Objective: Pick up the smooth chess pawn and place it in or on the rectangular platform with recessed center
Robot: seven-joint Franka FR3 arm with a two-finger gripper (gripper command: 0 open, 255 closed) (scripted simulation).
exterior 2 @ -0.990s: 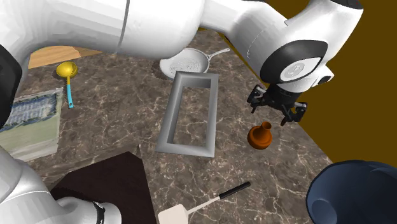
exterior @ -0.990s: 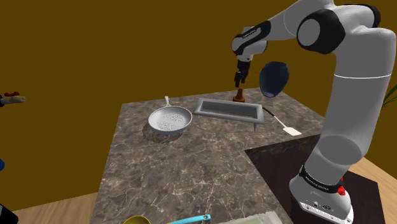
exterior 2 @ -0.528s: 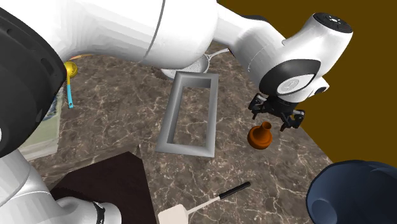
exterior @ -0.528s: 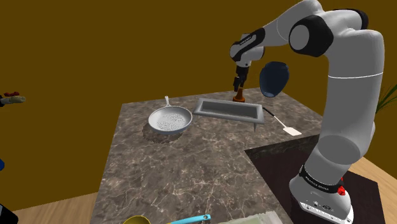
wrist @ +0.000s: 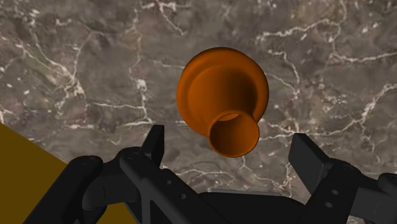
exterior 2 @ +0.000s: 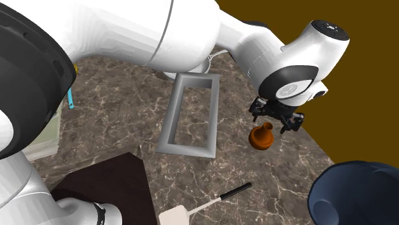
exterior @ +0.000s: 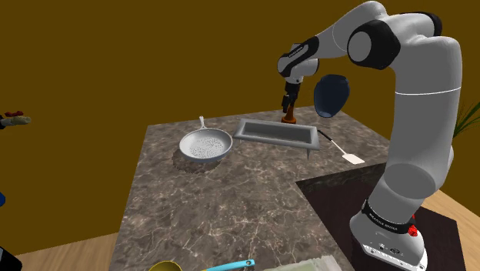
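Standing upright, smooth orange-brown pawn (wrist: 222, 102), wide-footed

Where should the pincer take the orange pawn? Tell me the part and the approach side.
Grip the narrow head and neck of the pawn, coming straight down from above. It stands upright on the marble counter with a wide flared base, and the open pincer straddles its top without touching it.
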